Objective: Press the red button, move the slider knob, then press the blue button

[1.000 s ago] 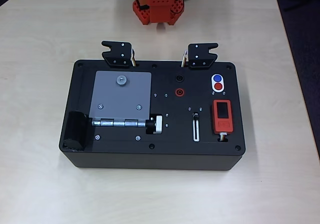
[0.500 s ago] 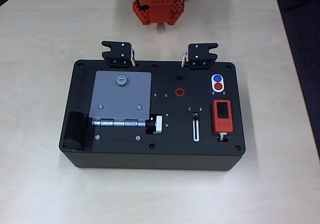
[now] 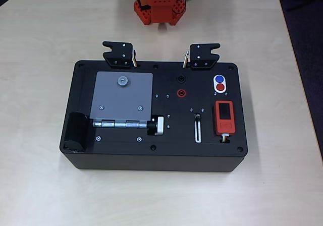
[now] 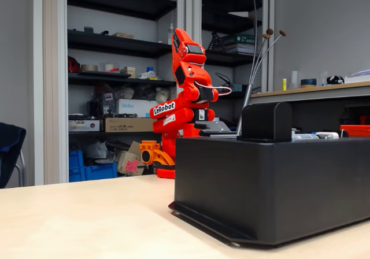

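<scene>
Overhead view: a black box (image 3: 154,116) sits on a pale wooden table (image 3: 40,39), with the arm's orange base (image 3: 159,6) at the far edge of the table, well apart from the box. On the box top, toward the right, a white oval plate (image 3: 219,83) carries the blue button (image 3: 219,79) and, touching distance below it in the picture, the red button (image 3: 220,88). Below the plate lies an orange-red device with a dark screen (image 3: 224,117). Just left of that device runs a narrow white-rimmed slot (image 3: 198,129), and the slider knob (image 3: 198,118) sits at the slot's upper end. Further left are a red-ringed socket (image 3: 180,92), a grey hinged plate (image 3: 122,96) and a silver-and-black cylinder knob (image 3: 156,125). Two black brackets (image 3: 119,53) stand along the box's far edge.

Fixed view, low at table level: the orange arm (image 4: 182,106) stands folded upright behind the box, which fills the right foreground (image 4: 272,187). The gripper (image 4: 184,41) points upward, well clear of the box; its fingers look drawn together, but I cannot tell for certain whether it is closed. Shelves (image 4: 115,45) fill the background.
</scene>
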`<state>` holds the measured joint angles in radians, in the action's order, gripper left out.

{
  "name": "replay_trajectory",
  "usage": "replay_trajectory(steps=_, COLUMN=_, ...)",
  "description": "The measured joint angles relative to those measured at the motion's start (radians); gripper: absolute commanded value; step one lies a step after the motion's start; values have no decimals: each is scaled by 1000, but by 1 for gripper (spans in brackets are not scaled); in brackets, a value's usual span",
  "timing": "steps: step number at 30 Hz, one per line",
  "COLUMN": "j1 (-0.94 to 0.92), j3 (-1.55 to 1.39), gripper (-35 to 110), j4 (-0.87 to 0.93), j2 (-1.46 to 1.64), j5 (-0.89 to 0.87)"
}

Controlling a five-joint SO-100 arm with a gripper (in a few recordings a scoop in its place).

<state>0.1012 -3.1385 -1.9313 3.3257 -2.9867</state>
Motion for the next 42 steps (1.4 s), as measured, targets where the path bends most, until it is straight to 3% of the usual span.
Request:
replay_trajectory(steps=30, j1=-3, j3=0, gripper=0, j4=0, j2=0, j5=2)
replay_trajectory(steps=32, j1=-38, j3=0, gripper=0, j4=3, j2=0, j5=81)
replay_trajectory(steps=37, j1=-463, j3=0, gripper=0, j4=31, j2=12, j5=265)
replay_trajectory(steps=42, j1=-968, j3=2, gripper=0, j4=69, j2=51, j5=305)
